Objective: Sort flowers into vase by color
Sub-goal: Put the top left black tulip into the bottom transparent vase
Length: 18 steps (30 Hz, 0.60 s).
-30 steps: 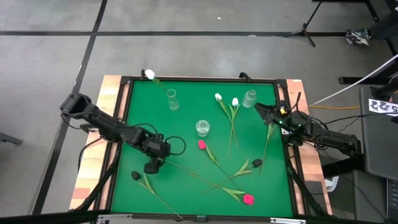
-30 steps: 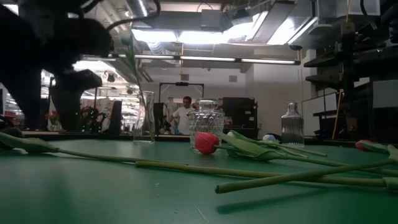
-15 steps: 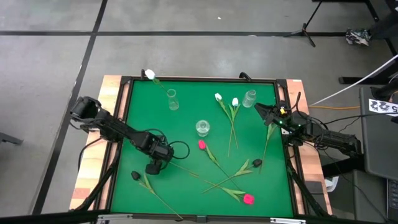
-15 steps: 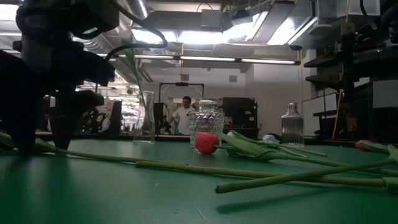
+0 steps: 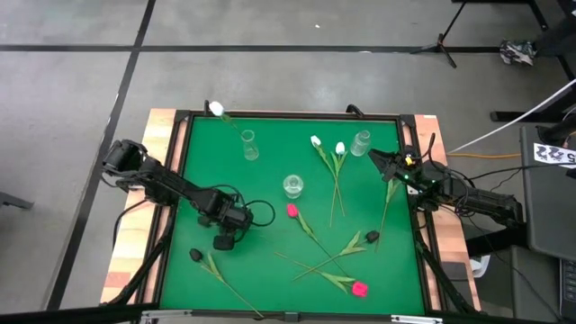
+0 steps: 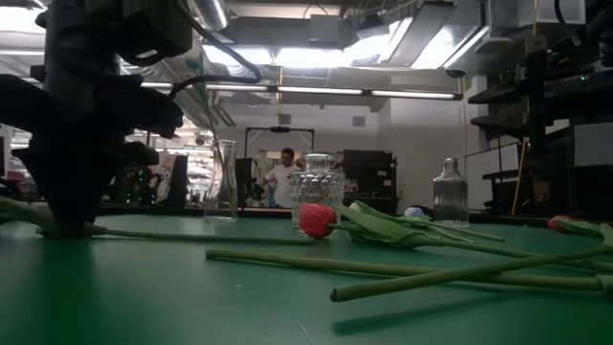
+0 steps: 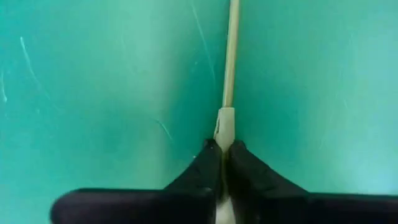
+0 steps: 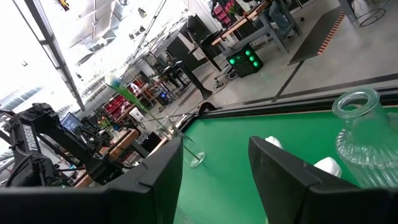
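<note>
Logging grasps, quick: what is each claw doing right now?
Left claw: closed on a flower stem lying on the green mat.
Right claw: open, holding nothing, at the mat's right edge.

Grey concrete floor (image 5: 297, 76), ceiling strip lights (image 6: 316, 92), dark shelving (image 6: 536, 125).

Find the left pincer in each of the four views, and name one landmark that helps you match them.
High view: left pincer at the mat's lower left, shut on a stem.
Low view: dark mass at far left, down on the mat.
Left wrist view: bottom centre, fingers pinching the stem.
Right wrist view: not in it.
Shared landmark: that stem.
</note>
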Motion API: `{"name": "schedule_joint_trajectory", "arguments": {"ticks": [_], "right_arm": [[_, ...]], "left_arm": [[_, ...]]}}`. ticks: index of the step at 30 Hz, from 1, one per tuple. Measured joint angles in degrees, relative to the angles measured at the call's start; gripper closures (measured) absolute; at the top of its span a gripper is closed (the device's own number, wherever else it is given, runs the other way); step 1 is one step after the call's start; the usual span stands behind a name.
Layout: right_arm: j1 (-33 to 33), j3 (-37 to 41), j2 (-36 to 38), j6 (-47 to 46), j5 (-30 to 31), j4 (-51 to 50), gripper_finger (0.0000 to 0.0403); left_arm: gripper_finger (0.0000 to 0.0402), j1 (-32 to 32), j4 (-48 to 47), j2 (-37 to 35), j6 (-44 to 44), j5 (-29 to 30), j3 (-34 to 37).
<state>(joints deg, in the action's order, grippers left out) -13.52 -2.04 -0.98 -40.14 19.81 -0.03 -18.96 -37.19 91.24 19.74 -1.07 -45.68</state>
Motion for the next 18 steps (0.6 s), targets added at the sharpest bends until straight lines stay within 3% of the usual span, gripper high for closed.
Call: {"name": "schedule_joint_trajectory", "arguments": {"ticks": [9, 18], "right_arm": [[-0.01, 0.0, 0.0, 0.12, 0.02, -0.02, 0.0219], [0.0, 0.02, 0.01, 0.15, 0.02, -0.04, 0.0219]], "left_arm": [[0.0393, 0.97, -16.67, 0.17, -0.46, 0.87, -8.45], [0.0396, 2.47, -40.96, 0.09, -0.94, 7.16, -25.56]]}}
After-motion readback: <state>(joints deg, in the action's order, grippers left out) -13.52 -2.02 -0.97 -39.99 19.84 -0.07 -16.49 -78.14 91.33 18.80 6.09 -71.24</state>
